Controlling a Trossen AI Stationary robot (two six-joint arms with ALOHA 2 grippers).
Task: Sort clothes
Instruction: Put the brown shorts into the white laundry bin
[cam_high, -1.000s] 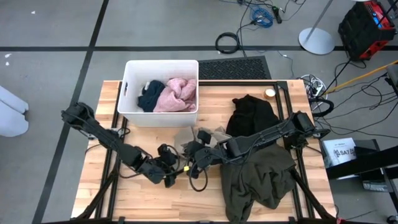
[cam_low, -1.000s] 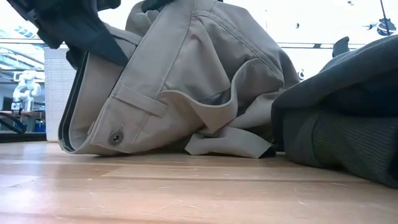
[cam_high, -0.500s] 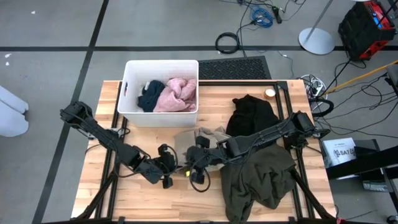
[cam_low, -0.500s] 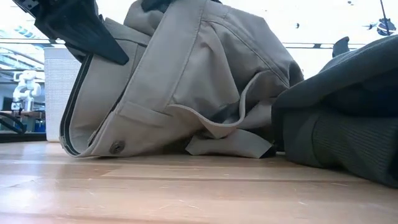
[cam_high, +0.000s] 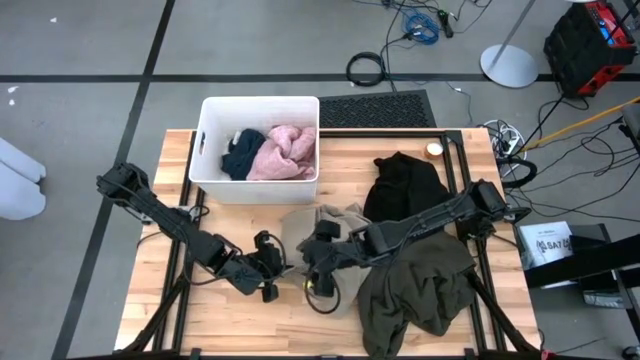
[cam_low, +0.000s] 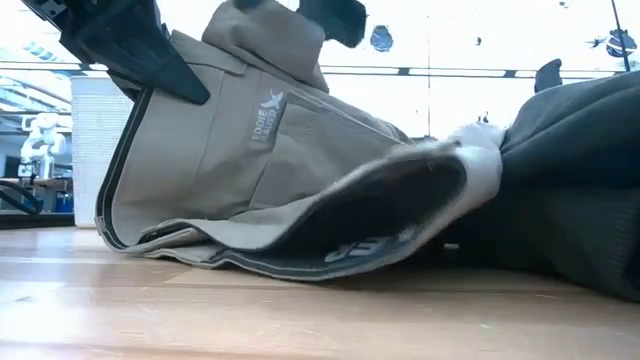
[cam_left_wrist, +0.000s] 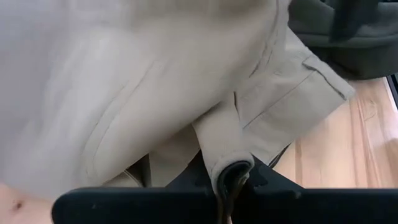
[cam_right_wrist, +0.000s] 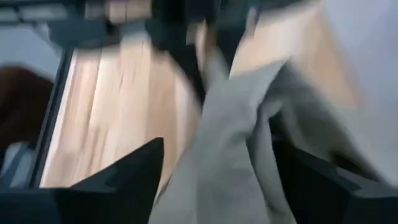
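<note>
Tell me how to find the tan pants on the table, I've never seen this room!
Look at the wooden table with the white bin at its far edge. Just in front of that bin, mid-table, lies the tan khaki garment, with the left gripper shut on its edge and the right gripper beside it. It's the only light beige one; the black garment and olive garment next to it are dark.

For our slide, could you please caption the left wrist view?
Left gripper shut on a fold of the tan khaki fabric garment, above the wooden table.
</note>
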